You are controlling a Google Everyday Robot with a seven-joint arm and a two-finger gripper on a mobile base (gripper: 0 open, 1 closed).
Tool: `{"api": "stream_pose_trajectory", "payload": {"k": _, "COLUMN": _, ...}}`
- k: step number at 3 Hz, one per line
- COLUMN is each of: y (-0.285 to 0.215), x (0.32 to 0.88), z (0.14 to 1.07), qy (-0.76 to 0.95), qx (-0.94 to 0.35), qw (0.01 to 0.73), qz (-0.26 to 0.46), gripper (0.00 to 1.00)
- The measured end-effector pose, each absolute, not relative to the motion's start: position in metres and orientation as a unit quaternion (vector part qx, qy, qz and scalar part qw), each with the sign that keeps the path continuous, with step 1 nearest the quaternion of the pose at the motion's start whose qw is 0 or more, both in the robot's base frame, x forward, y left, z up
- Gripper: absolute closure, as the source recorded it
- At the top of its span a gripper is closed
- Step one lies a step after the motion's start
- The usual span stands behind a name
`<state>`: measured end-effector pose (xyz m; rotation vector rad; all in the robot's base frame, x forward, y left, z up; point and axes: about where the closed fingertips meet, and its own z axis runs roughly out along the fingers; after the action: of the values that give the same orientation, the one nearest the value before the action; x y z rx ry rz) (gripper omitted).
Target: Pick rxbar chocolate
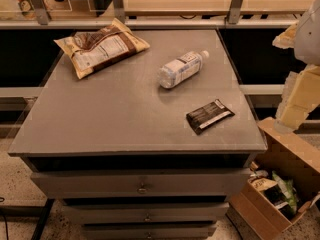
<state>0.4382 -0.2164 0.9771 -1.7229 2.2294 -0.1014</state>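
Note:
The rxbar chocolate (210, 116) is a small flat black wrapper with a white label strip. It lies flat on the grey cabinet top (115, 119), near the front right corner. My gripper (296, 101) is at the right edge of the view, beyond the cabinet's right side and above the floor. It is well to the right of the bar and touches nothing on the cabinet top.
A clear plastic bottle (181, 69) lies on its side behind the bar. A tan-and-brown snack bag (101, 46) lies at the back left. A cardboard box (278, 189) with snacks stands on the floor at the right. Drawers (142, 186) are below the top.

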Motion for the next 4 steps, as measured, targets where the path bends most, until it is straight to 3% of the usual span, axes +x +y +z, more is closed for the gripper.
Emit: {"api": "stream_pose_trajectory", "payload": {"k": 4, "y": -0.197, "x": 0.476, "z": 0.925, "qy": 0.711, "qx": -0.685, "qw": 0.147, "qz": -0.059, "gripper": 0.0}}
